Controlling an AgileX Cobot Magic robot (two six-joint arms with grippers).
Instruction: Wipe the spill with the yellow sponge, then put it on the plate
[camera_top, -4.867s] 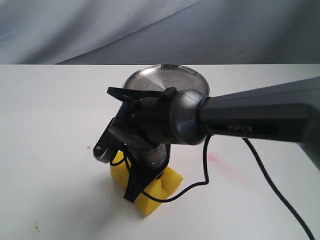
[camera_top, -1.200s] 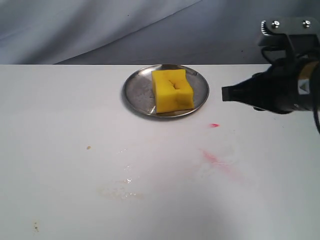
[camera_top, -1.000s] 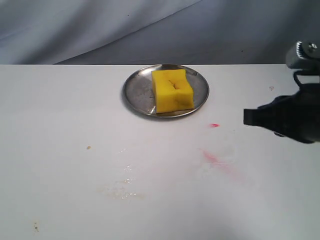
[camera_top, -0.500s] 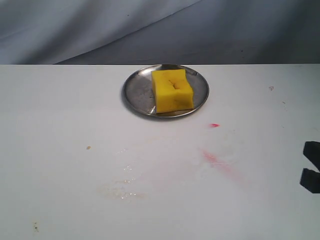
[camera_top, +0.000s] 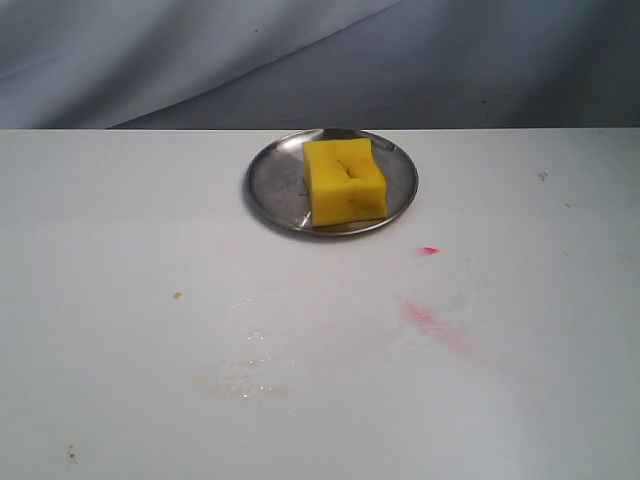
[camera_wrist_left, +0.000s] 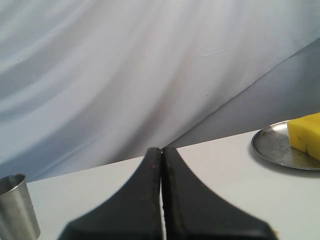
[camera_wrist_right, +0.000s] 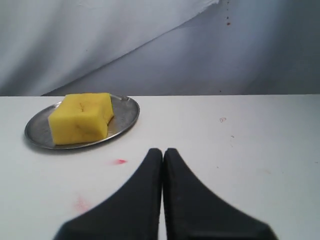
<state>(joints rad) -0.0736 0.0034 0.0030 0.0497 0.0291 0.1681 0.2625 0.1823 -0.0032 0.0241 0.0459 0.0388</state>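
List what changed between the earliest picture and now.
The sponge moved from the near table, under the right arm, onto the plate and was let go. The arm drew off rightward, out of the exterior view; the right tool is shut, empty. Faint wet traces lie where it wiped. Plate, pink smear and red dot stayed.

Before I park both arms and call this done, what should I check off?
1. yellow sponge lying on the plate: ok.
2. Sponge inside the plate's rim, not overhanging: ok.
3. spill wiped dry: not ok, a faint glossy, yellowish trace shows there.
4. left gripper shut and holding nothing: ok.
5. right gripper shut and holding nothing, away from the plate: ok.
6. Sponge underside dripping onto the plate: cannot tell.
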